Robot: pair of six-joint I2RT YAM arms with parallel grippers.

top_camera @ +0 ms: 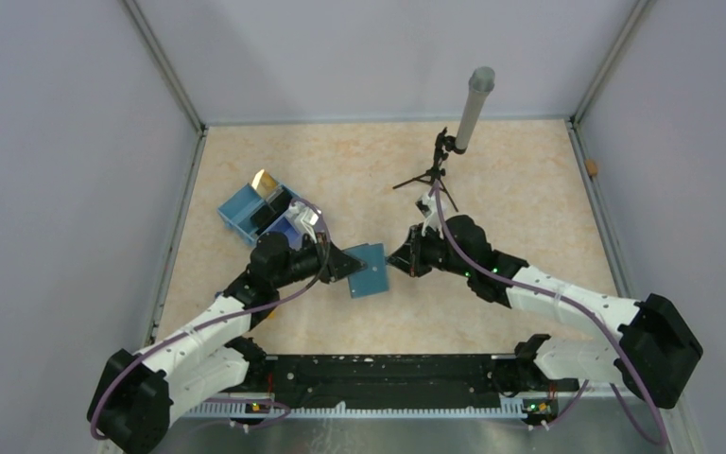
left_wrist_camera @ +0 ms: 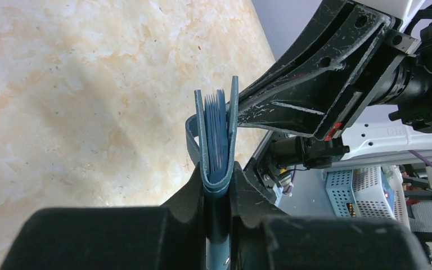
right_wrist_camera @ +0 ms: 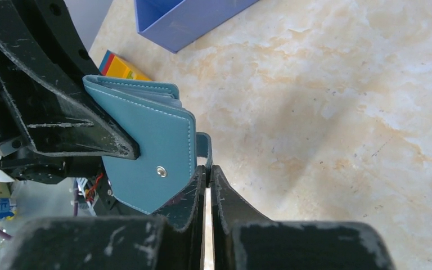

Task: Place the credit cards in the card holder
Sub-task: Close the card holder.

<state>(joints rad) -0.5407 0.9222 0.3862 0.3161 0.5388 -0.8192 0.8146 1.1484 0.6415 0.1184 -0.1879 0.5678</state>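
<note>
None of the credit cards (top_camera: 265,180) looks loaded yet: a gold one sits over in the blue tray (top_camera: 241,213). Card holder (top_camera: 369,270) is up off the desk (top_camera: 510,189) between the arms, left fingers (left_wrist_camera: 194,194) clamped narrow on its folded edge. Right fingers (right_wrist_camera: 225,191) are pinched together at the clasp strap; whether they've caught it, can't tell.

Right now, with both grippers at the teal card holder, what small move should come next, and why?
Probably draw the right gripper away to pull the card holder open. The left gripper clamps it, folded nearly closed; the right one is shut at its strap, so pulling may spread it.
</note>
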